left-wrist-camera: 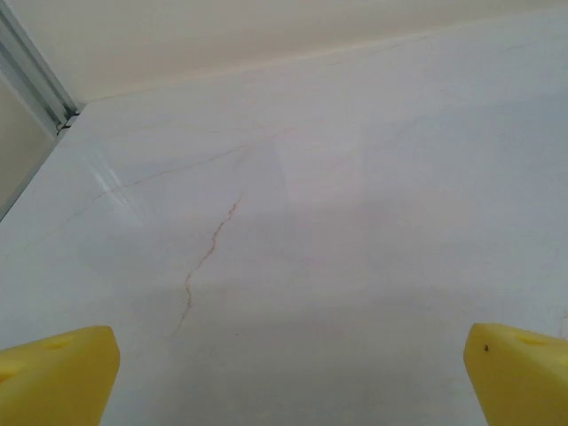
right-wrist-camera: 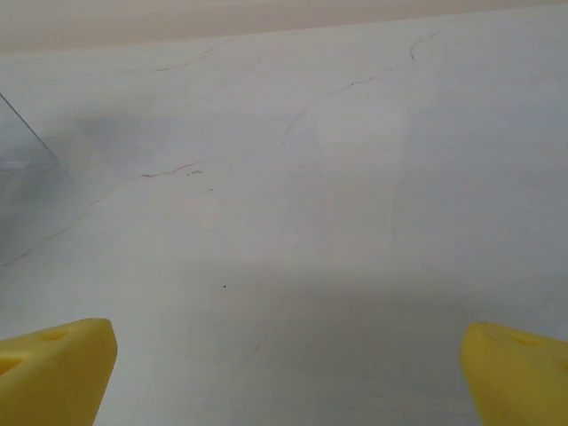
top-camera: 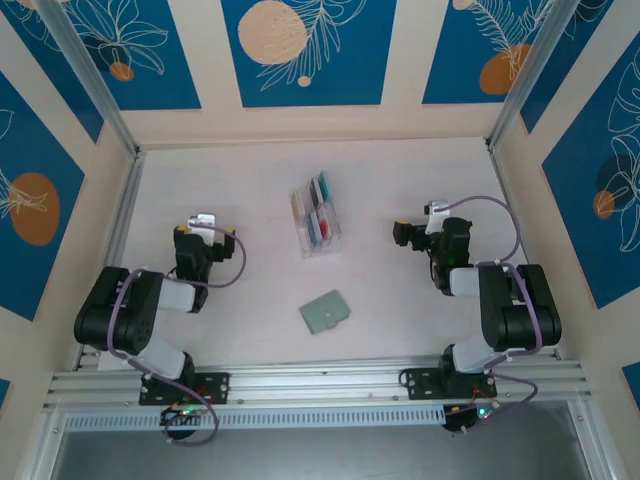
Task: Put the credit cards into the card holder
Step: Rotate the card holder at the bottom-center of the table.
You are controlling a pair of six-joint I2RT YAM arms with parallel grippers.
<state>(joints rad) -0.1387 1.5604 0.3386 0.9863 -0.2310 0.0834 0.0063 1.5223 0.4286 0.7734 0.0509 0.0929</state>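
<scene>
The credit cards [top-camera: 318, 222] stand in a clear plastic rack [top-camera: 331, 240] at the table's middle; teal, cream, red and blue edges show. The card holder [top-camera: 325, 311], a flat grey-green wallet, lies closed on the table just nearer than the rack. My left gripper [top-camera: 203, 222] hovers left of the rack, well apart from both. My right gripper [top-camera: 437, 212] hovers to their right. In the left wrist view the left gripper [left-wrist-camera: 288, 382] is open, yellow fingertips [left-wrist-camera: 58, 377] wide apart over bare table. The right gripper [right-wrist-camera: 288, 377] is likewise open over bare table, with nothing between its fingertips [right-wrist-camera: 53, 368].
A corner of the clear rack [right-wrist-camera: 22, 142] shows at the left edge of the right wrist view. Cream walls with blue panels enclose the table on three sides. An aluminium rail [top-camera: 320, 380] carrying both arm bases runs along the near edge.
</scene>
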